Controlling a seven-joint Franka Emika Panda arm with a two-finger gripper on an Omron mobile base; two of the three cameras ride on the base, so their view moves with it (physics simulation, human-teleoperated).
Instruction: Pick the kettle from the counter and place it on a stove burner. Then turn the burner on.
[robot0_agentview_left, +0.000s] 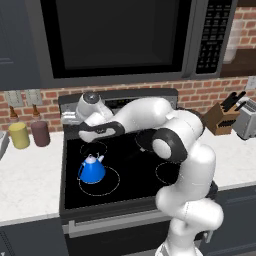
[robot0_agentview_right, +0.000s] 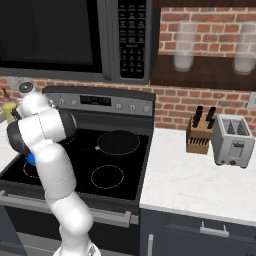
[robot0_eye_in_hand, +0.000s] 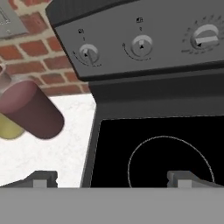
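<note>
The blue kettle (robot0_agentview_left: 91, 169) stands upright on the stove burner (robot0_agentview_left: 111, 184), the large white-outlined circle at the front left of the black cooktop; a blue sliver of the kettle (robot0_agentview_right: 31, 159) peeks out behind the arm. My gripper (robot0_agentview_left: 67, 120) hovers over the stove's back left corner, well above and behind the kettle. Seen from the hand, the gripper (robot0_eye_in_hand: 113, 179) is open with nothing between its fingertips (robot0_eye_in_hand: 43, 178). It faces the control panel, whose knobs (robot0_eye_in_hand: 89, 54) sit in a row. The white counter (robot0_agentview_left: 30, 175) lies left of the stove.
A yellow jar (robot0_agentview_left: 19, 135) and a maroon jar (robot0_agentview_left: 40, 133) stand on the left counter near the gripper. A small outlined burner circle (robot0_eye_in_hand: 170, 168) lies under the hand. A knife block (robot0_agentview_left: 220, 117) and a toaster (robot0_agentview_left: 245, 119) are on the right counter. A microwave (robot0_agentview_left: 115, 35) hangs overhead.
</note>
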